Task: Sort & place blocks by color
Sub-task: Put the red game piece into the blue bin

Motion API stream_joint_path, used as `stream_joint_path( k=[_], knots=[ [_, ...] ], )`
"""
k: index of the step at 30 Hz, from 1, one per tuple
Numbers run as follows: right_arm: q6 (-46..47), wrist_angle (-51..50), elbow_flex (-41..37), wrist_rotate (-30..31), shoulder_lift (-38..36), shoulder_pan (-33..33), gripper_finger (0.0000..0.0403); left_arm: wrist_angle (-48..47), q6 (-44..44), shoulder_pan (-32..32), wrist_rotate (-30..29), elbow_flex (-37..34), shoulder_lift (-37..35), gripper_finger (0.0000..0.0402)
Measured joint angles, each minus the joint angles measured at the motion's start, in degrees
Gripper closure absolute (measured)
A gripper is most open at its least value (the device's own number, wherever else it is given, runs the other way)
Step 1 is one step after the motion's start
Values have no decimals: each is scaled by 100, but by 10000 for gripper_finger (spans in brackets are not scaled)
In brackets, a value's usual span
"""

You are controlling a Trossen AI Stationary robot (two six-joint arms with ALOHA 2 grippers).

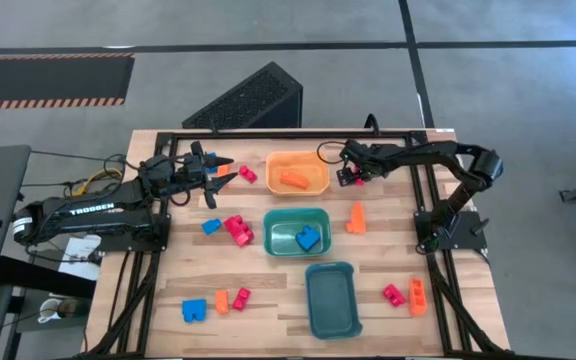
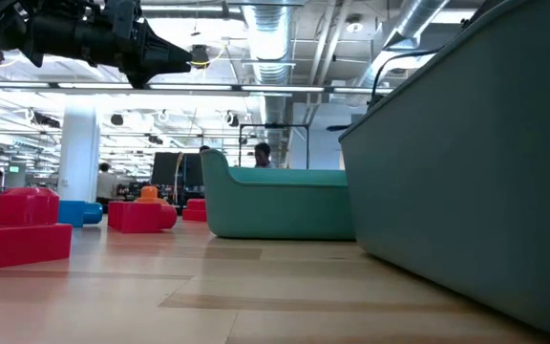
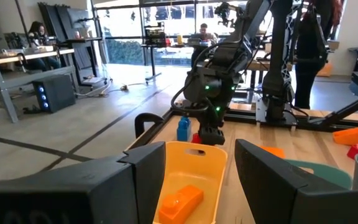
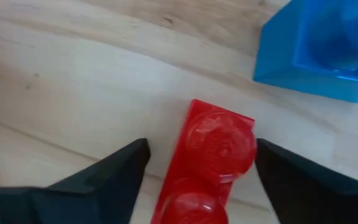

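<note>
On the tabletop (image 1: 268,300) we count two blocks sorted and most still loose; our right gripper (image 4: 201,165), jaws wide, straddles a red block (image 4: 213,155), left gripper (image 1: 218,172) half-open, empty.

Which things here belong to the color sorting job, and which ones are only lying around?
Belong to the job:
- red block between the right end effector fingers
- blue block beside it
- orange tray, holding an orange block
- green tray
- teal tray

Only lying around:
- black perforated box beyond the table
- cables
</note>
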Motion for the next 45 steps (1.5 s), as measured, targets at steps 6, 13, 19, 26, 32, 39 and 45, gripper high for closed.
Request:
stream_joint_path(
  k=[6,13,19,26,32,39,45],
  knots=[
    [-126,-153,-43,-8,-357,35,237,-14,0,0,-1,0,2,220],
    [-156,-660,-41,-200,-1337,221,287,-20,-25,0,44,0,2,220],
    [-341,-899,-39,-792,-2499,1097,287,-24,-33,0,75,0,2,220],
    [-243,-387,-37,-1034,-3314,3389,287,-20,-95,0,111,0,2,220],
    [323,1032,-28,-298,-3124,5397,287,-169,-431,-32,605,0,2,220],
    [920,1452,148,322,-2216,6552,287,-177,-862,-851,670,0,2,220],
    [1144,1431,551,256,-1312,6840,273,86,-979,-2002,-637,-247,11,220]
  ],
)
